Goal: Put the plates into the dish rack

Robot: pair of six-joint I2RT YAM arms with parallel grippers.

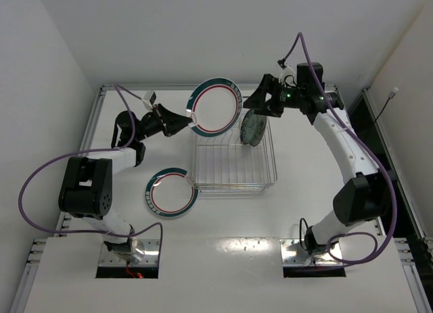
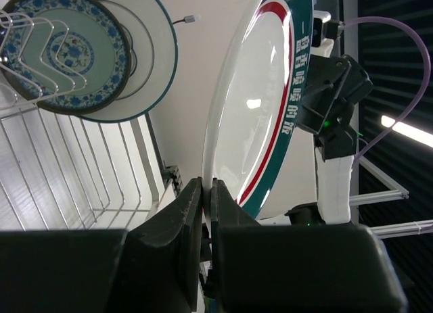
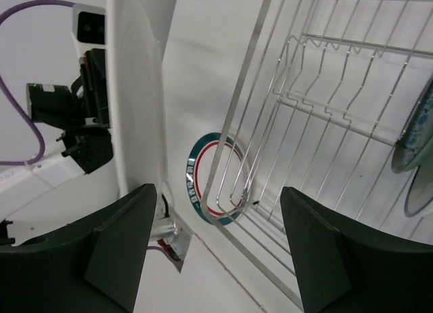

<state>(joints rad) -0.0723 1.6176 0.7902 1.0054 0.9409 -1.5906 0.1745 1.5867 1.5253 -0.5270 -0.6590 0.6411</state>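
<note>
Left pincer (image 2: 207,191) is clenched on an upright green-rimmed plate (image 1: 215,107) at the dish rack's (image 1: 233,186) far-left corner; the plate's white rim characters are legible. Right pincer (image 3: 216,198) hangs released beside the teal plate (image 1: 254,128) standing in the rack.

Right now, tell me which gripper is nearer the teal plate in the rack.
Right. The right gripper hangs open just beyond the teal plate in the dish rack; the left gripper is off the rack's far-left corner, shut on a green-rimmed plate.

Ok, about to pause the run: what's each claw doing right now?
Left claw: closed on the rim of the green-rimmed plate.
Right claw: open, holding nothing.
</note>
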